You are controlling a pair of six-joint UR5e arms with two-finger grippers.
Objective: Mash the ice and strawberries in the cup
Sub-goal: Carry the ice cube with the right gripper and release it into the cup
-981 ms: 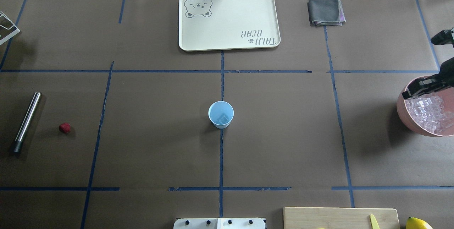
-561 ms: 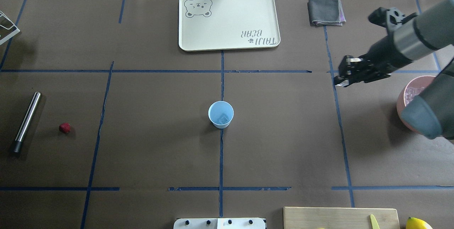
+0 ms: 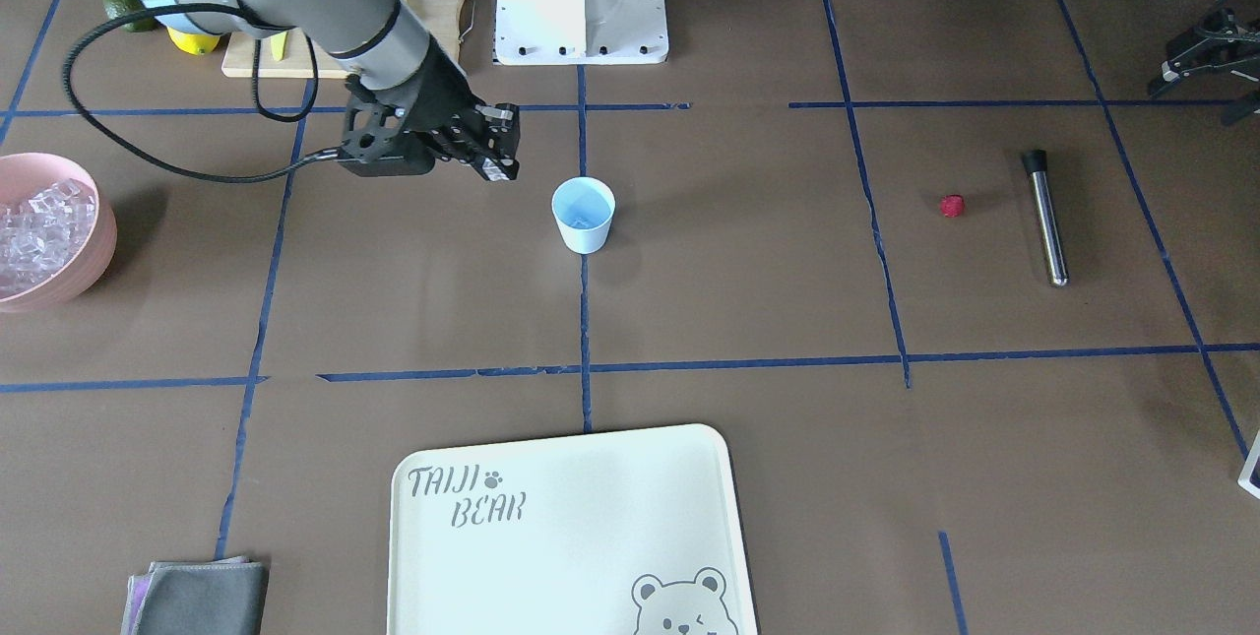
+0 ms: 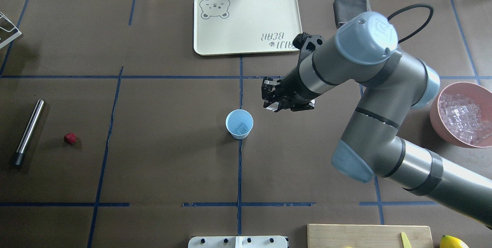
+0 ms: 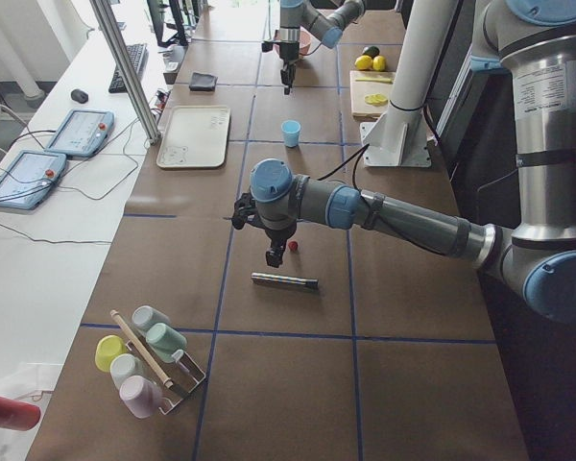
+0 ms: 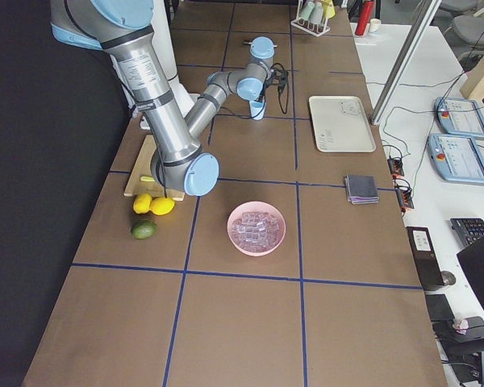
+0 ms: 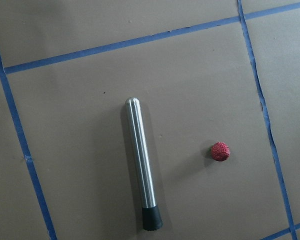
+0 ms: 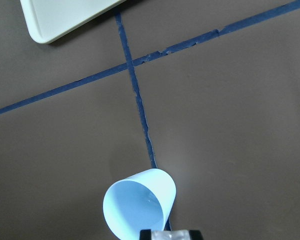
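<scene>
The pale blue cup [image 4: 239, 124] stands upright at the table's middle with one clear ice cube [image 4: 242, 128] in it. My right gripper [image 4: 273, 105] is shut on another ice cube [image 8: 170, 235] and hovers just to the right of and beyond the cup [image 8: 139, 210]. The red strawberry [image 4: 70, 138] lies on the table far left, beside a steel muddler [image 4: 29, 130]. My left gripper [image 5: 274, 257] hangs above them. The left wrist view shows the strawberry [image 7: 220, 151] but no fingers, as that gripper is open.
A pink bowl [image 4: 434, 119] full of ice stands at the right edge. A cream tray [image 4: 196, 21] lies at the back centre. A grey cloth [image 4: 348, 9] lies behind my right arm. A cutting board [image 4: 369, 236] and a lemon [image 4: 453, 242] lie front right.
My right arm has swung left from the pink bowl to a spot next to the cup, carrying an ice cube. The cup, strawberry and muddler have not moved.
</scene>
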